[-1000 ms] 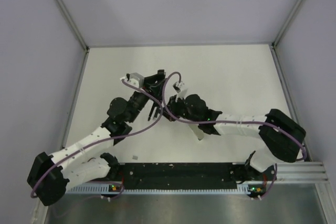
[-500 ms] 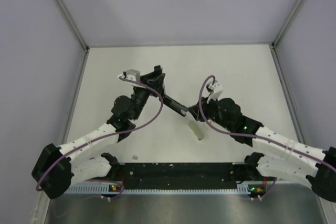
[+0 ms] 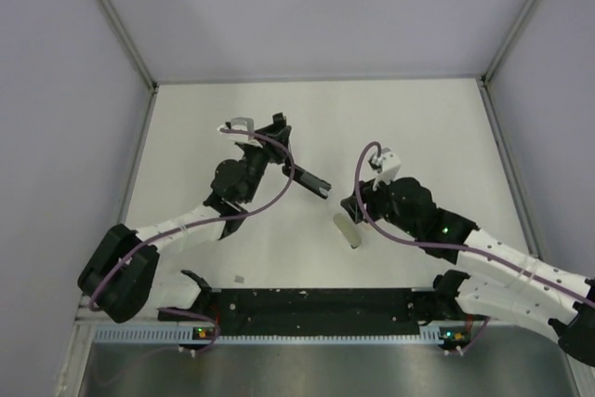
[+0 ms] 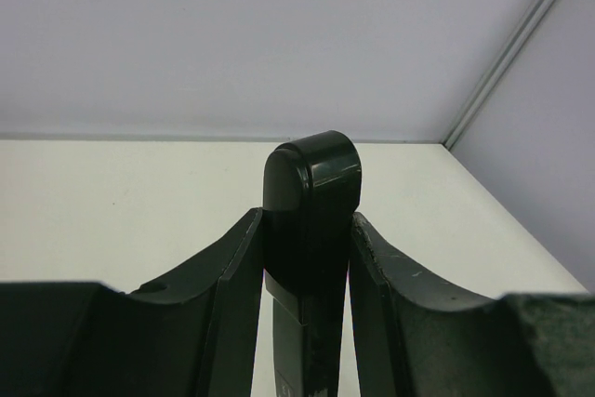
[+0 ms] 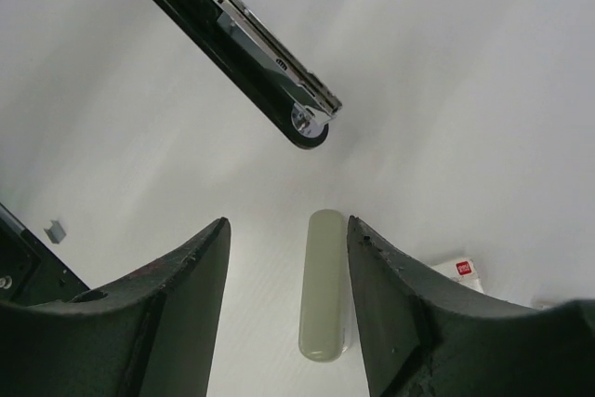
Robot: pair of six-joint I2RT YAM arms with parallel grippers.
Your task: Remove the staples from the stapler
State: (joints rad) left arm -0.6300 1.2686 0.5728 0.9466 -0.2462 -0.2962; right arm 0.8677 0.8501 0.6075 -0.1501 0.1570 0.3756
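The stapler [image 3: 307, 178] is slim and black and hangs above the table, pointing toward the right arm. My left gripper [image 3: 276, 144] is shut on one end of it. In the left wrist view the stapler [image 4: 311, 220] fills the gap between the fingers [image 4: 232, 276] of the left gripper [image 4: 307, 218]. From the right wrist, the stapler [image 5: 237, 48] shows its silver channel, but I cannot make out staples in it. My right gripper [image 5: 288, 225] stands open and empty, apart from the stapler. In the top view the right gripper [image 3: 350, 205] is just right of the stapler's free end.
A short grey oblong bar [image 5: 323, 285] lies on the table below the right fingers, also seen from above as the bar [image 3: 347, 231]. A small white box with a red label [image 5: 457, 270] peeks out beside the right finger. A tiny grey bit [image 3: 241, 278] lies near the front rail [image 3: 316, 309].
My right gripper has opened and drawn back to the right, away from the stapler. The left arm still holds the stapler and has shifted slightly.
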